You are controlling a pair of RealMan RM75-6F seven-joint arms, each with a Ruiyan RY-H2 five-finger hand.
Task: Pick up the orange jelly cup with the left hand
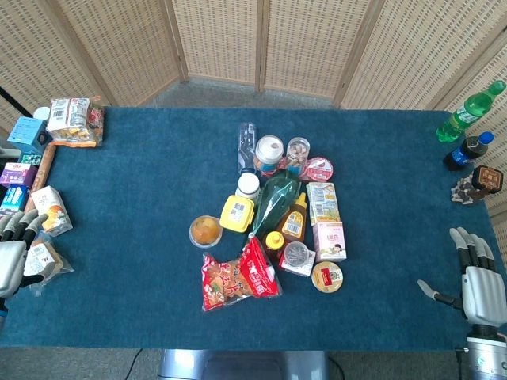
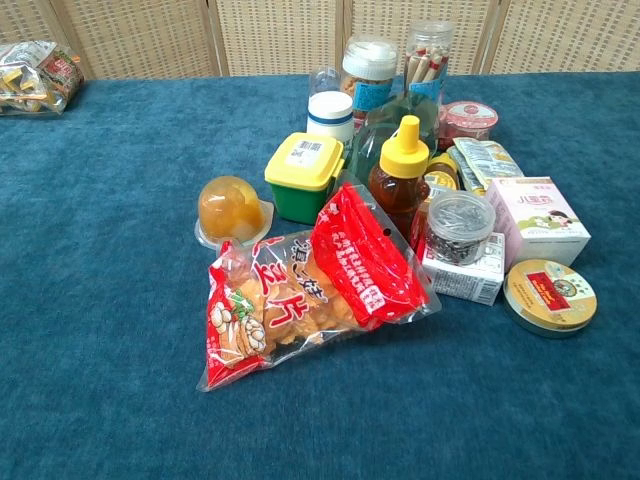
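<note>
The orange jelly cup [image 1: 206, 231] [image 2: 230, 210] sits upside down on the blue cloth, at the left edge of the pile of groceries, beside a yellow-lidded green box [image 1: 237, 213] [image 2: 304, 175]. My left hand [image 1: 14, 252] hovers at the far left edge of the table, fingers apart, holding nothing, far from the cup. My right hand [image 1: 479, 277] hovers at the far right edge, fingers spread and empty. Neither hand shows in the chest view.
A red snack bag [image 1: 238, 277] [image 2: 300, 285] lies just in front of the cup. Honey bottle [image 2: 400, 175], jars, boxes and a round tin [image 2: 549, 296] crowd the middle. Packets and boxes [image 1: 47, 210] line the left edge; bottles [image 1: 469, 111] stand at the far right.
</note>
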